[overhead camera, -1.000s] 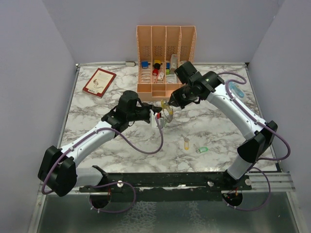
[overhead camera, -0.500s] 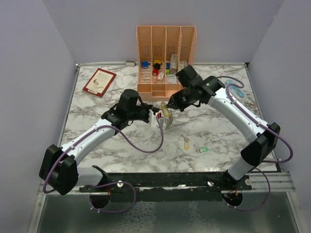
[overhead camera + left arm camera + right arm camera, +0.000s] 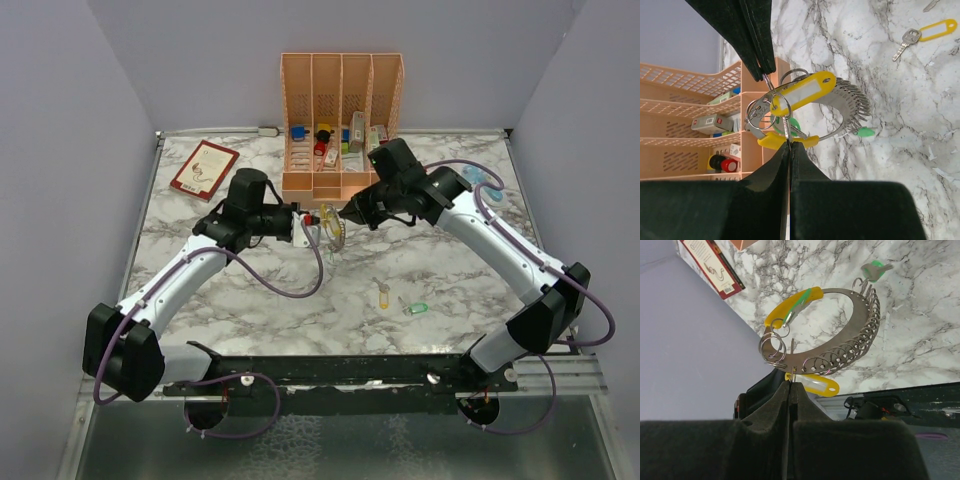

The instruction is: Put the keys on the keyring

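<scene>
Jaws on both arms are pinched fully shut at the keyring (image 3: 334,226), one pair from each side, so the single metal loop hangs clear of the worktop (image 3: 250,300) just in front of the peach organizer (image 3: 341,80). The left jaws come in from the organizer's front left on the left arm (image 3: 185,275), their fingers (image 3: 772,170) closed on the metal blade of a yellow-headed key. The right jaws reach in from the organizer's front right on the right arm (image 3: 495,230), their fingers (image 3: 812,410) squeezed on a thin pin of the same band. The keyring is a flat silver band edged with a long row of little wire eyes, too close together to count, plus a cluster of small split rings (image 3: 772,347). Hanging on it are two yellow-headed keys (image 3: 800,92) and two green heads (image 3: 793,125), one of them at the loop's far end. Two loose keys lie on the worktop, farther out from the organizer than the keyring and apart from it: one yellow key (image 3: 383,295) and one green key (image 3: 416,308), near each other. The organizer has four upright slots, and these hold a blue block (image 3: 298,131) and a red-and-black one. One red-covered book (image 3: 204,168) lies flat to the organizer's left.
</scene>
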Controlling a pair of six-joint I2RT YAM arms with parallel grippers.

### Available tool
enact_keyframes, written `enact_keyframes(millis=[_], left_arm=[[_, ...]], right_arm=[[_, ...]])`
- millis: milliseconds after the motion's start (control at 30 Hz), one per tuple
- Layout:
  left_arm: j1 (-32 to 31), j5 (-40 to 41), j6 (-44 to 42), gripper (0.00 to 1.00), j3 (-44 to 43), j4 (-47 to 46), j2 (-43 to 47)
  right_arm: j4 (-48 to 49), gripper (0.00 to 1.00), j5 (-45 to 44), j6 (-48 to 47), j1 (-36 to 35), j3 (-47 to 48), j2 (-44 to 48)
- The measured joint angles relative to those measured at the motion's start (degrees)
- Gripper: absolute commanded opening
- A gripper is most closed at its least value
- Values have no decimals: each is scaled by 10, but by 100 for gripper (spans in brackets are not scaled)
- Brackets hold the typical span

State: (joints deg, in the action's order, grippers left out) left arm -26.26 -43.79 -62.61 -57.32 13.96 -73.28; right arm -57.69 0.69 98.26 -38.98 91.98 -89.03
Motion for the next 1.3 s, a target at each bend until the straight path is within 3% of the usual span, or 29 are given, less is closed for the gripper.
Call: enact_keyframes(millis=[333,433,533,767,1033,1300], left_arm=[[19,-44,5,33,-14,83,0],[25,-65,42,45,-14,86,0],[26,-78,113,51,-14,56,0],[17,-39,274,55,-14,-96,-4],[-22,18,340,55,-14,-182,-11],[-43,34,361,51,-14,-192,-15]], right_arm=[[10,1,-13,-7,4,-6,5],[10,1,-21,-10,5,-6,5],[10,1,-24,-12,5,-6,5],[10,1,-23,-12,5,-6,4],[11,1,-17,-10,5,-4,-9],[14,1,-13,-10,5,-4,-11]])
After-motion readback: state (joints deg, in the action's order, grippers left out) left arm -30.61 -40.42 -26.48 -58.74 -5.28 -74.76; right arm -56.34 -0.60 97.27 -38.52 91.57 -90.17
